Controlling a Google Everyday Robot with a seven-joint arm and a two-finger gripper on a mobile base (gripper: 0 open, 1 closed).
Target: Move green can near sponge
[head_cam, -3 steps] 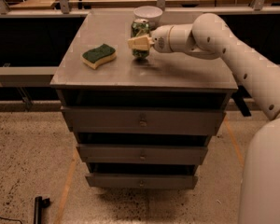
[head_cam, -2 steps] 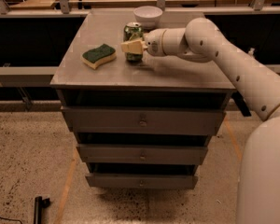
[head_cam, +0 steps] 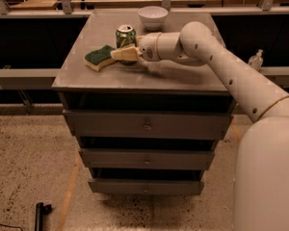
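The green can [head_cam: 125, 34] stands upright on the grey cabinet top [head_cam: 183, 78], just right of the sponge [head_cam: 99, 57]. The sponge has a dark green top and a pale base and lies near the left front of the top. My gripper [head_cam: 123, 49] reaches in from the right and is opening around the can. One pale finger [head_cam: 125, 54] lies across the front of the can's lower half, with its tip close to the sponge's right edge. The other finger is hidden behind the can.
A white bowl [head_cam: 152, 16] stands at the back of the top, behind my wrist. The cabinet has several drawers [head_cam: 147, 125] below. A clear plastic bottle [head_cam: 255, 59] sits on a ledge to the right. A black object [head_cam: 40, 211] lies on the floor.
My gripper has carried the green can leftward across the cabinet top, from near the bowl to right beside the sponge. The sponge and bowl have not moved.
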